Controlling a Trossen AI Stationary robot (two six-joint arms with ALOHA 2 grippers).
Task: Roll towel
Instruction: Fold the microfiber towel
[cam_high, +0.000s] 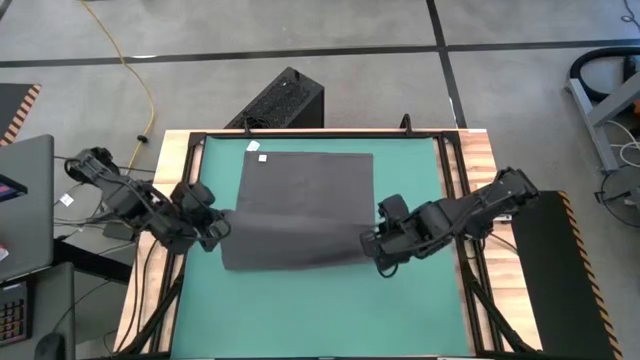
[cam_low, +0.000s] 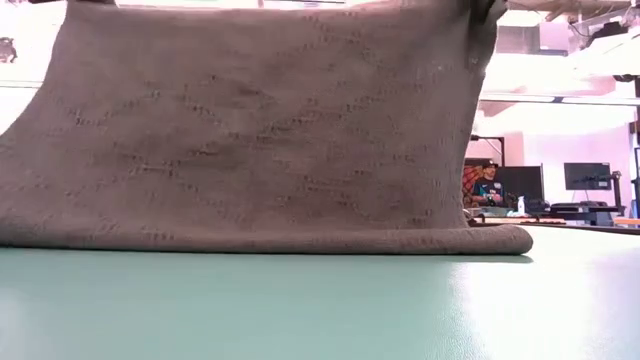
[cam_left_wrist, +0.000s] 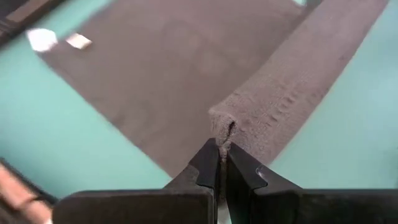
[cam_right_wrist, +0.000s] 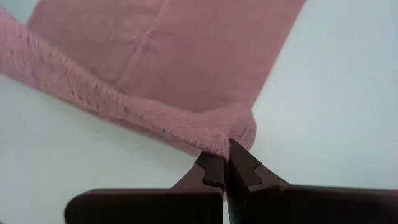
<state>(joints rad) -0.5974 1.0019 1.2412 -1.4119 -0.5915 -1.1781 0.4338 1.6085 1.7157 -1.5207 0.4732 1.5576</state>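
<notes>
Both end effectors are pinching the towel (cam_high: 300, 210), one at each near corner. On the left, the end effector (cam_high: 222, 228) is clamping its fingers tight on the corner just ahead of its tips, as its wrist view shows (cam_left_wrist: 222, 144). On the right, the other end effector (cam_high: 372, 243) is gripping the opposite corner the same way (cam_right_wrist: 229, 144). Between the two, the near edge of the cloth is hanging lifted off the green mat (cam_high: 420, 300) on the counter (cam_high: 490, 160), while the far half is lying flat beyond the tips, its small white tag (cam_high: 263, 157) sitting at the far edge. Seen from low down, the raised cloth (cam_low: 250, 120) is curving down onto the mat like a curtain.
</notes>
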